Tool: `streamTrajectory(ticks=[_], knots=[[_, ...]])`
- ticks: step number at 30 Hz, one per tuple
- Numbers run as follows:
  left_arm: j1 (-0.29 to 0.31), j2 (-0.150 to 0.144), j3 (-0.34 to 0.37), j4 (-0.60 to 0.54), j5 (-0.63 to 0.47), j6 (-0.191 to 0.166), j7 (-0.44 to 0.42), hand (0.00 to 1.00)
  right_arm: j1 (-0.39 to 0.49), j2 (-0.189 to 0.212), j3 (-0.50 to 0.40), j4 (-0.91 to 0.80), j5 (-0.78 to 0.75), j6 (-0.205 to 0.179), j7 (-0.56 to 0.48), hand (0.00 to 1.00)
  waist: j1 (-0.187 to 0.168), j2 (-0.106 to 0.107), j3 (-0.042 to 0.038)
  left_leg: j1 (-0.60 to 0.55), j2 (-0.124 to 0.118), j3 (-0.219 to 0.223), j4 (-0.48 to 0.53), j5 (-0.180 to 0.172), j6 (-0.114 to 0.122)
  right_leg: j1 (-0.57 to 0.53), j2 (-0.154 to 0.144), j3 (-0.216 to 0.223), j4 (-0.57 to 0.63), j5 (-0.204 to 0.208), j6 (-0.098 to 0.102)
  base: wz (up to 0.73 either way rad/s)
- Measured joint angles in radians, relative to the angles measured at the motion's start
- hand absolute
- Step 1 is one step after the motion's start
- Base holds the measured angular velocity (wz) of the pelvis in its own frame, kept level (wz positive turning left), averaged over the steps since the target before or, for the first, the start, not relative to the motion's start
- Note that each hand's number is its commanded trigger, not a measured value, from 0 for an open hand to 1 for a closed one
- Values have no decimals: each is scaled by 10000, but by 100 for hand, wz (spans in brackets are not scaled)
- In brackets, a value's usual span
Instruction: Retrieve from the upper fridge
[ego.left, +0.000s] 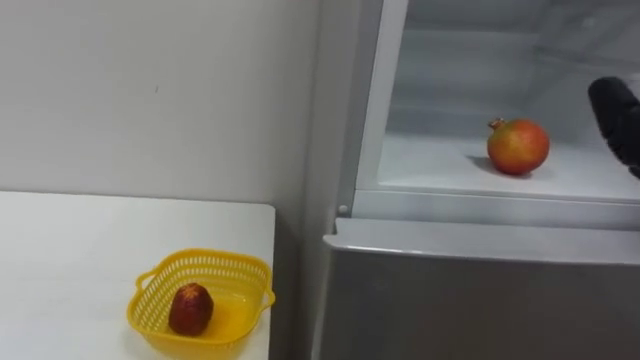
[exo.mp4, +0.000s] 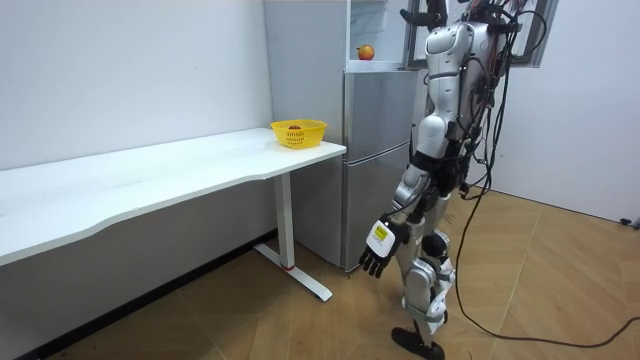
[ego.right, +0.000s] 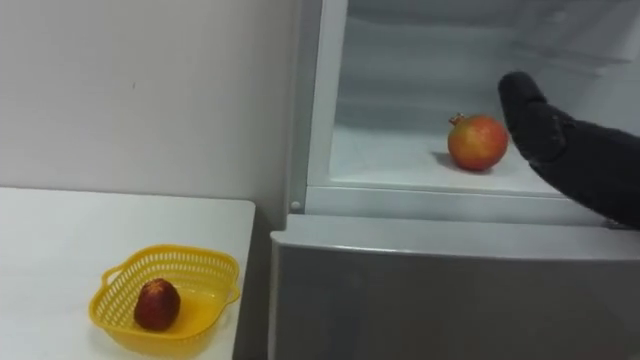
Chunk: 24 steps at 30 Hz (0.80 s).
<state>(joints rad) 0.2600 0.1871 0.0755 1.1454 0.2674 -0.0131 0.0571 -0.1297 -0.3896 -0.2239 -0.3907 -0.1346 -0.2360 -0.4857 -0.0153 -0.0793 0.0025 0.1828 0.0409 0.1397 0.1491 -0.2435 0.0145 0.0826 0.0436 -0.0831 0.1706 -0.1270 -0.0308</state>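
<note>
1. A red-and-yellow pomegranate (ego.left: 518, 146) sits upright on the white shelf (ego.left: 430, 165) of the fridge's (ego.left: 470, 300) open upper compartment, above the closed grey lower door.
2. The robot's dark right hand (ego.left: 621, 118) enters at the view's right edge, near the pomegranate but not touching it.
3. To the left, a yellow basket (ego.left: 215, 257) stands at the near corner of a white table (ego.left: 80, 260), holding one dark red fruit (ego.left: 190, 308).
</note>
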Motion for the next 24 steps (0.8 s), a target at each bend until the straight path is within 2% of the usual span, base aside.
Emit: streamTrajectory(ticks=[3,5,11,13,15,18,24], knots=[[-56,16,-5,-9,5,0,-38,0,54,-1,73,421,294,303,383,0,66,-23,3,-61,4,4,8,0,0,-81,5,2,-10,-7,-9,0],[-94,20,-4,-10,4,0,-39,0,43,-1,75,587,497,390,533,0,179,-39,-4,-145,2,25,7,1,-1,-169,12,14,-8,-7,-10,-3],[-157,58,-13,-54,12,-2,-28,0,16,-37,236,1181,1350,634,883,0,287,-93,48,-168,25,15,-22,0,-3,-183,31,-7,-22,-7,-10,0],[-161,68,-11,-42,5,-1,-32,0,-82,-156,420,1425,1686,640,985,0,295,-92,47,-165,43,10,-35,0,-3,-185,34,-5,-20,-7,-10,0],[-219,102,12,-37,75,-1,-114,0,-388,-360,463,1899,1741,673,1091,0,468,-92,46,-169,35,-11,-51,-1,-3,-215,38,12,-13,-7,-10,-2],[-225,198,11,-40,77,99,-267,0,-803,-604,469,2293,1731,949,1076,0,521,-106,36,-169,30,-48,-50,-1,-3,-212,41,6,-9,-7,-11,1],[-160,253,-3,-66,87,291,-408,0,-1270,-745,618,3082,1843,984,1073,0,732,-82,47,-164,31,-72,-21,-1,-3,-169,20,-46,-15,-6,-12,1]])
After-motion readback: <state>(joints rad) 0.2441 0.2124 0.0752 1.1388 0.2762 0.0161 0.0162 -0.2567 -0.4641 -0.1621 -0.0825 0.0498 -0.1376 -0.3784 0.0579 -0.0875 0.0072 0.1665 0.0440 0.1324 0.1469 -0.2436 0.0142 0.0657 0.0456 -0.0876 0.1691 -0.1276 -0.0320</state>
